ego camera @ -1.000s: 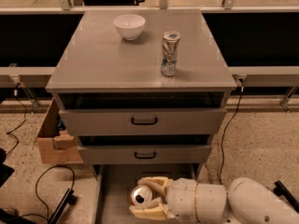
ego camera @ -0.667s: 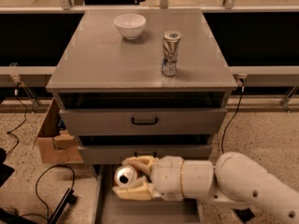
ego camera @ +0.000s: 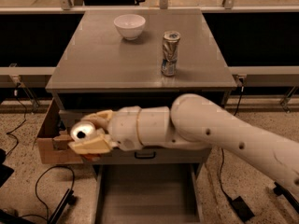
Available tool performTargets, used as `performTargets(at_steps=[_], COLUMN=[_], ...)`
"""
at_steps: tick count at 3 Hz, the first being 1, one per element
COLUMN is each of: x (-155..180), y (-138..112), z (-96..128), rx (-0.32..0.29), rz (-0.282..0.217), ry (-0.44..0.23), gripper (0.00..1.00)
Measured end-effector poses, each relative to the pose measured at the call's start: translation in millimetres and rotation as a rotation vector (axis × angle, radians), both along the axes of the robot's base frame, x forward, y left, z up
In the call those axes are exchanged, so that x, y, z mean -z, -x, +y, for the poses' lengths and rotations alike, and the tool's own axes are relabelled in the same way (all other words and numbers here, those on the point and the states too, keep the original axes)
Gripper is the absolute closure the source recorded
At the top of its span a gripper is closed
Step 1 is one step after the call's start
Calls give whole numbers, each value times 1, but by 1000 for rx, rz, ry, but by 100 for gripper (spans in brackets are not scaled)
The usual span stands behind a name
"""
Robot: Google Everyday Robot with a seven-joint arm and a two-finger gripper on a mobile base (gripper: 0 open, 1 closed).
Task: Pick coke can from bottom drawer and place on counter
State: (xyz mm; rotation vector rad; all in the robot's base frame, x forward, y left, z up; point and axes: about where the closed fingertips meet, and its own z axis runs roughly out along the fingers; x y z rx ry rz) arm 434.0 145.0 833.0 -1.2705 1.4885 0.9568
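Speckled flooring with trailing black cables surrounds a grey drawer cabinet whose flat grey counter [ego camera: 93,64] serves as the landmark. The white, thick-jointed robot arm [ego camera: 224,129] reaches across below the counter's front edge. Its cream two-finger gripper [ego camera: 88,135] sits under the front-left corner, pinching the small red-orange coke can [ego camera: 80,133]. The can's silver top is turned towards the camera.

The deep grey bottom drawer [ego camera: 147,195] hangs open beneath the counter with a bare floor.

Risks, as I judge them:
- **Collision:** rising straight up could knock the can or fingers against the counter's overhanging lip.
- **Tipping:** the can looks tilted, so setting it down without righting it may let it roll.
- **Dropping:** a slip here would send it into the brown cardboard box [ego camera: 46,141] below the counter's left side.
- **Crowding:** a careless swing could strike the dented silver-and-blue can [ego camera: 170,52] or the white ceramic bowl [ego camera: 129,26] on the counter.
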Motion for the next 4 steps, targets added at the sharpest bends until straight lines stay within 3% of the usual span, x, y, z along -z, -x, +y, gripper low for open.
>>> performTargets(at_steps=[2, 4], x=[-73, -76], y=[-48, -54], z=[73, 63], rx=[-82, -49], rz=[6, 20], ry=[-73, -107], gripper=[100, 100])
